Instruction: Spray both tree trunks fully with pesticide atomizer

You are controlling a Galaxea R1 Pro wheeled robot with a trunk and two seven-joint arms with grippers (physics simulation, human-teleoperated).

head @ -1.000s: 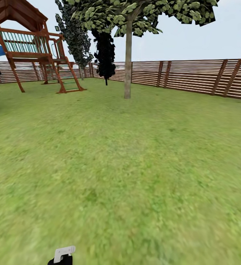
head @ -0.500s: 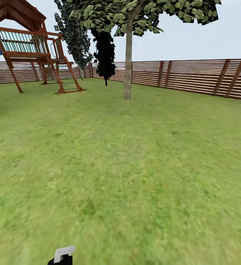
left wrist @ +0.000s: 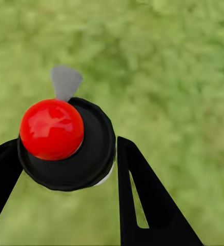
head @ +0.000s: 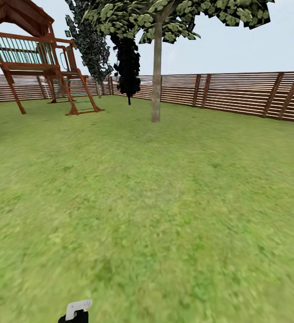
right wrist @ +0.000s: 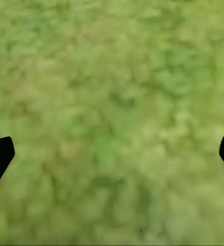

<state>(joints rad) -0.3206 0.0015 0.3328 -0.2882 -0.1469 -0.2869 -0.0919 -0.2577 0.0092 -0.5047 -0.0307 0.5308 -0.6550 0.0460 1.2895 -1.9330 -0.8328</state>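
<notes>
A tall tree stands ahead on the lawn in the head view, with a straight grey-beige trunk [head: 156, 76] and a ragged green crown [head: 173, 13]. The grass floor [head: 155, 211] stretches between me and it. My left gripper [left wrist: 68, 148] is shut on the pesticide atomizer [left wrist: 65, 138], whose red cap, black collar and grey nozzle sit between the black fingers [left wrist: 142, 195]. My left wrist's white bracket [head: 78, 307] pokes up at the head view's lower edge. My right gripper [right wrist: 112, 154] is open over bare grass, fingers far apart. No white mist shows.
A red-brown wooden playset [head: 34, 58] with a ladder stands at the back left. Two dark narrow trees [head: 128, 58] rise behind the trunk. A brown slatted fence [head: 236, 94] closes the lawn at the back and right. Open grass lies all the way to the tree.
The whole head view has shifted a little: the playset slid left and the fence right, so the camera has moved forward. My left wrist's bracket keeps its place in view.
</notes>
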